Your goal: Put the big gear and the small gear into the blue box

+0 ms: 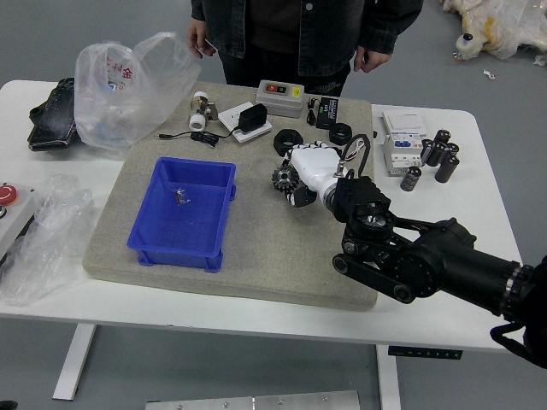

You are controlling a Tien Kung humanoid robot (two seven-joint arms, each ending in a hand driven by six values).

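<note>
1. One dark toothed gear (285, 178), at the fingertips of the robot's right hand (314, 168), above the mat (256, 269). Cannot tell if big or small one.
2. Right hand: white-backed, palm down, reaching in from the right. Fingers bent well in, closed on the gear; lower fingers (302, 198) dark, their exact spread hidden.
3. Blue box (178, 259) on the mat, upright, to the left of the hand, well apart from it. Small metallic piece (180, 196) inside; too small to identify.
4. Two black round pieces (288, 141) (340, 133) on the mat, just beyond the hand.
5. Far part of mat: white pipe fitting (198, 111), black adapter (253, 118) on a white block (232, 116), grey unit (280, 98) with red display.
6. Person at far side, dark jacket (342, 30); both hands (201, 38) (372, 60) hanging low at the sides.
7. Right end of table (479, 205): white carton (403, 154), black cylinders (446, 168) beside it.
8. Left end: clear plastic bag (128, 94), black pouch (54, 118), red button (7, 195).
</note>
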